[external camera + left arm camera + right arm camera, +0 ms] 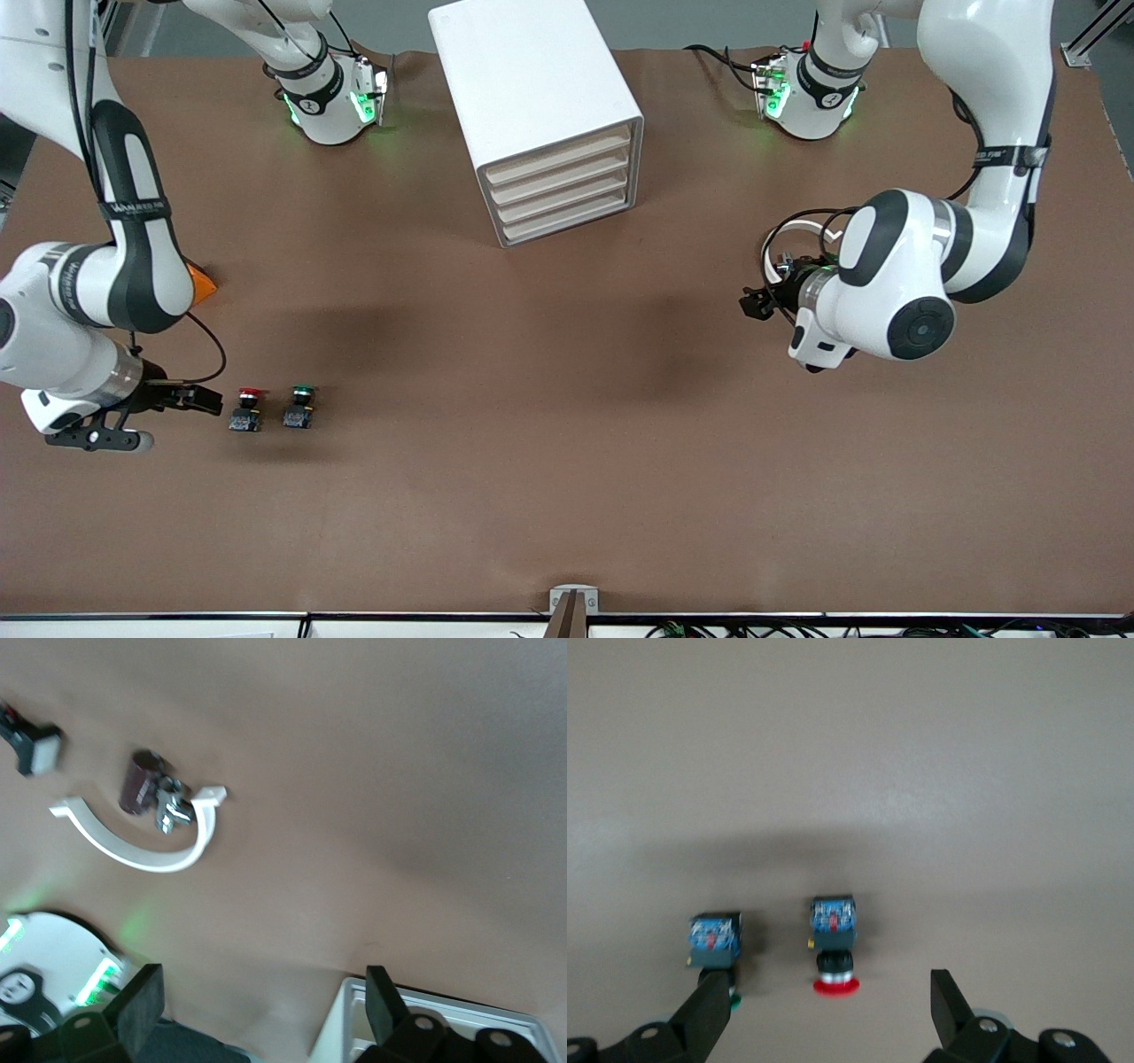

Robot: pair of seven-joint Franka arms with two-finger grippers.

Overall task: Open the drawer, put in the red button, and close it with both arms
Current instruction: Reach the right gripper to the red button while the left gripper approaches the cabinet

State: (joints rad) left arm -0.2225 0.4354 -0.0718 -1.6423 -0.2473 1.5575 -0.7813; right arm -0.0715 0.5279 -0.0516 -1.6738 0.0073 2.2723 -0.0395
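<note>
Your right gripper (208,400) hovers with jaws spread just beside the red button (247,409), lined up to pick it. It stands by the green button (299,407) toward the right arm's table edge. The left gripper (753,304), jaws released, is moving; the cabinet (540,115) drawers are all shut.

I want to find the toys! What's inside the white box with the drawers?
All four drawers of the white cabinet are shut, so only their cream fronts show. Whatever is inside stays hidden.
</note>
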